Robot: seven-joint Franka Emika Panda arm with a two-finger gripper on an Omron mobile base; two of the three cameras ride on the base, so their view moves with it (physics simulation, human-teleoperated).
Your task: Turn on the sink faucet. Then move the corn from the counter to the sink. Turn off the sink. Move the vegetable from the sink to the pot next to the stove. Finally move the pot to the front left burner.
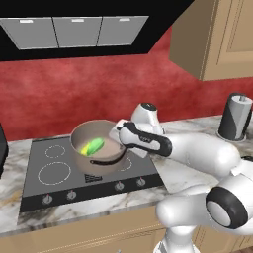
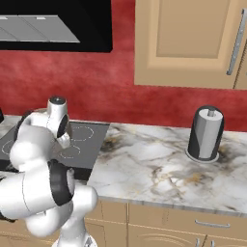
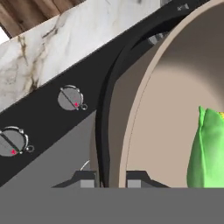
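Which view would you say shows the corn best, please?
The left base view: the whole corn lies in the pot. The hand view catches just its green husk end; in the right base view I cannot make it out.

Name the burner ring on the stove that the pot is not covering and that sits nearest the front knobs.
The front left burner ring, the large white circle just behind the two left knobs. The smaller ring lies farther back, and the pot sits right of both.

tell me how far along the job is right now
Looks done: the corn lies inside the pot, so the sink steps seem finished. In hand: the pincer is shut on the pot's dark handle, and the pot sits over the middle of the stove, near the ribbed grille. Left: bringing the pot onto the front left burner, whose ring is bare, then letting go.
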